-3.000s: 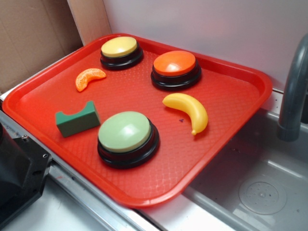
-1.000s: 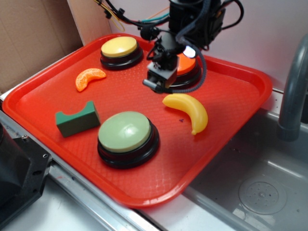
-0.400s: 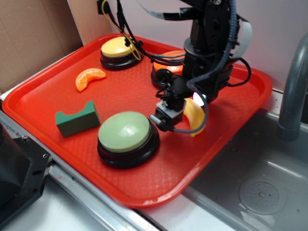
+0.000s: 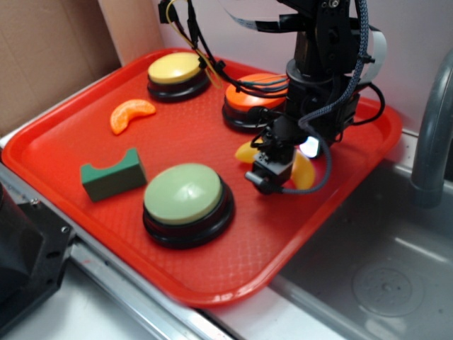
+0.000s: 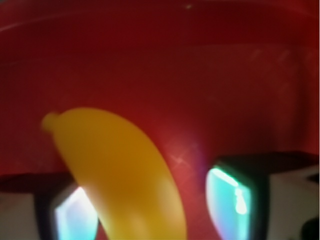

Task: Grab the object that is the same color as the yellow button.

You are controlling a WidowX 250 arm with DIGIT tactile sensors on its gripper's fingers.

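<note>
nearest on the red tray [image 4: 64, 152] sits the pale-green button [image 4: 185, 196], with a green block [image 4: 112, 174] to its left. just behind, the gripper [image 4: 277, 164] is low over the yellow banana [image 4: 304, 173], its fingers [image 5: 235, 197] spread wide, one touching the banana's side and one apart. farther back sit the orange button [image 4: 251, 91] and the yellow button [image 4: 175, 69].
</note>
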